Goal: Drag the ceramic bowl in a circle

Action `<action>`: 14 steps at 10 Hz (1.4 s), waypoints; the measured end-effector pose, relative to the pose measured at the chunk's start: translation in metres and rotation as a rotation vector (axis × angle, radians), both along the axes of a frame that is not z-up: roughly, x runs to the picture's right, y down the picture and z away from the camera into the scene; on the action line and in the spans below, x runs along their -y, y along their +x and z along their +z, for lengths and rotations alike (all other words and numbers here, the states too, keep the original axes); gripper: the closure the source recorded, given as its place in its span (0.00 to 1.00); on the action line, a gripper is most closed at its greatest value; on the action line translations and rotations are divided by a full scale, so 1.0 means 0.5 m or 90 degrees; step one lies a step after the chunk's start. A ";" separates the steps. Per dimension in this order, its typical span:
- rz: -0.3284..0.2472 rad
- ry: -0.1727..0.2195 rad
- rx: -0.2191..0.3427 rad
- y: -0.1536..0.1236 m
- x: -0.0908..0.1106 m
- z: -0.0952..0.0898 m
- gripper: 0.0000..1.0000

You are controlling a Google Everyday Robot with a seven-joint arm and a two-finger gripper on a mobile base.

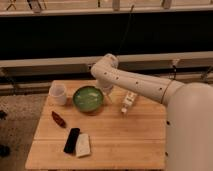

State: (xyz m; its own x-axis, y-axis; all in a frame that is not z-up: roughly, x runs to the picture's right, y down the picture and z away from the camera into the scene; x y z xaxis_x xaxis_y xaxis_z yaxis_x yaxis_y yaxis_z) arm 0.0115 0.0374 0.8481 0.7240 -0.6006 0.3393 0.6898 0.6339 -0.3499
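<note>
The ceramic bowl (87, 98), round, green and shallow, sits on the wooden table (130, 135) at the back, left of centre. My white arm reaches in from the right and bends down over it. My gripper (106, 90) hangs at the bowl's right rim, mostly hidden behind the wrist. I cannot tell whether it touches the rim.
A small white cup (58, 93) stands just left of the bowl. A white bottle (129, 102) lies to its right. A red object (58, 119), a black bar (71, 140) and a white packet (83, 145) lie at the front left. A dark rail runs behind the table.
</note>
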 end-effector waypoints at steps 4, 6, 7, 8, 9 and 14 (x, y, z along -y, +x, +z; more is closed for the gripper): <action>-0.017 -0.022 0.008 -0.018 -0.020 0.014 0.20; -0.026 -0.032 0.011 -0.029 -0.029 0.021 0.20; -0.026 -0.035 0.013 -0.029 -0.033 0.028 0.20; -0.026 -0.040 0.013 -0.027 -0.039 0.036 0.20; -0.026 -0.042 0.015 -0.028 -0.040 0.038 0.20; -0.030 -0.058 0.028 -0.036 -0.054 0.054 0.20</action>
State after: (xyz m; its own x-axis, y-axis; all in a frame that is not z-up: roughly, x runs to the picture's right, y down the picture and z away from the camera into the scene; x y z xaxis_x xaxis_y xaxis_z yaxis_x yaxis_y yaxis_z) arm -0.0067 0.0646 0.8749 0.6792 -0.5987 0.4246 0.7337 0.5676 -0.3735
